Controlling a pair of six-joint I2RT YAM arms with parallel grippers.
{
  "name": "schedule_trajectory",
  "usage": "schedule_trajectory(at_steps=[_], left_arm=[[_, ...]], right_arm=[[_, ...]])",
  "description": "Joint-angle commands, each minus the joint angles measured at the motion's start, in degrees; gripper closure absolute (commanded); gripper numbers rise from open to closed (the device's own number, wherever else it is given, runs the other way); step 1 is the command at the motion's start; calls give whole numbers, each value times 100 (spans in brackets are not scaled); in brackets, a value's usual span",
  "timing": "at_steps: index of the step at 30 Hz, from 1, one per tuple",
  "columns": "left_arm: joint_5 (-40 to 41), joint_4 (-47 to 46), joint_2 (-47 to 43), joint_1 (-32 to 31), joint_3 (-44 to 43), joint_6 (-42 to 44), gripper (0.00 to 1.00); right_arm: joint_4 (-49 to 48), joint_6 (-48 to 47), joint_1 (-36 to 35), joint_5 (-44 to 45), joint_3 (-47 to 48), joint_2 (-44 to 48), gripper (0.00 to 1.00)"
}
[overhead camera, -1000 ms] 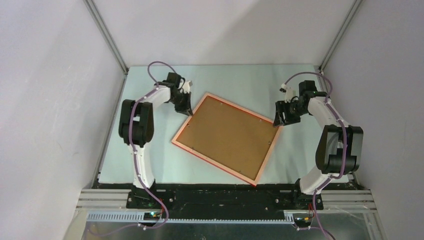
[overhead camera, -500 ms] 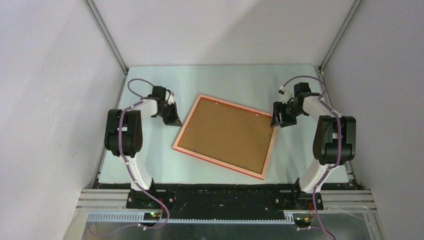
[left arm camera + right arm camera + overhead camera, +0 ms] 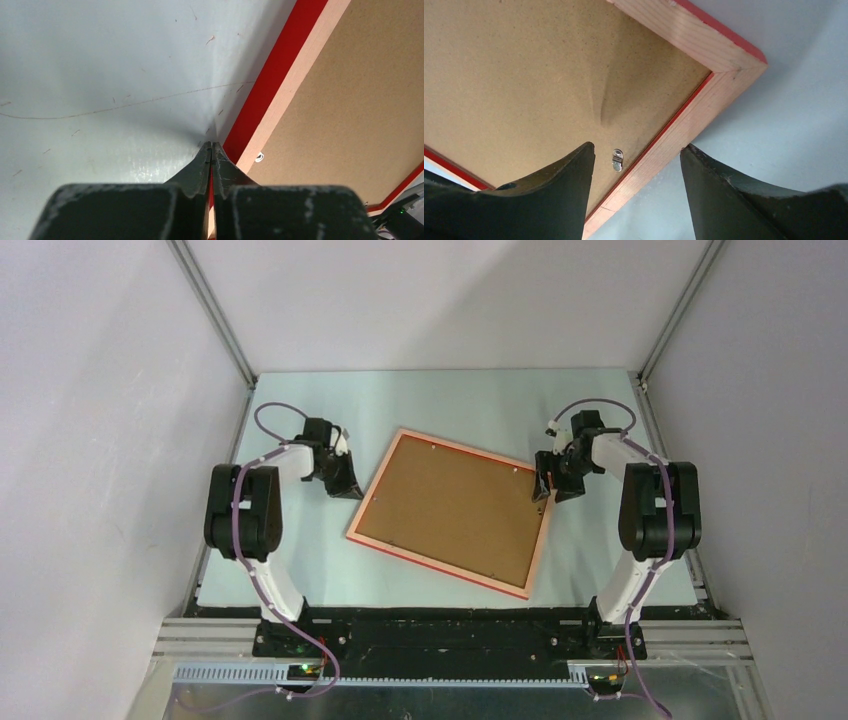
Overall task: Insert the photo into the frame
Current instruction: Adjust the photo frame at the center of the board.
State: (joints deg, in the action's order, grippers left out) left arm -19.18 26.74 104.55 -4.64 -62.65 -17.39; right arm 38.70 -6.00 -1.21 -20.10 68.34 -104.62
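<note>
The frame [image 3: 437, 566] lies face down in the middle of the table, its pale orange-pink back up, with the brown backing board [image 3: 455, 510] inside it. The photo is hidden. My left gripper [image 3: 349, 489] is shut with nothing in it. Its tips [image 3: 211, 145] rest low on the table against the frame's red left edge [image 3: 270, 75]. My right gripper [image 3: 547, 494] is open near the frame's far right corner. In the right wrist view it [image 3: 638, 147] straddles the frame's right rail [image 3: 674, 135], with one finger over the backing board [image 3: 524, 65] and the other over the table.
A small metal turn clip [image 3: 617, 159] sits on the backing board beside the right rail, and another [image 3: 259, 157] by the left rail. Grey walls and aluminium posts enclose the table on three sides. The arm bases stand at the near edge.
My left gripper moved along the frame's left edge toward the near side. The frame turned slightly. My right gripper moved left over the right rail and opened a little wider.
</note>
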Motion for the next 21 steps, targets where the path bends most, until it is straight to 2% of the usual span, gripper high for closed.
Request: schedule_trajectory(at_steps=[1,10,15,21], left_arm=[[-50,118,-273,-36,131,350,93],[-706,486,-387,-316,294,1290,77],[-1180,925,-346,-510,342,1796,74],[-1169,1022,-510,-572,430,1943,73]], right_arm=[[11,46,-53,85,-70,-32,33],[-23,-29,-47,-283,265,-503,36],[108,-188,-60,-413,806,-807,35],[307,-570,-32,-336,988,-853,33]])
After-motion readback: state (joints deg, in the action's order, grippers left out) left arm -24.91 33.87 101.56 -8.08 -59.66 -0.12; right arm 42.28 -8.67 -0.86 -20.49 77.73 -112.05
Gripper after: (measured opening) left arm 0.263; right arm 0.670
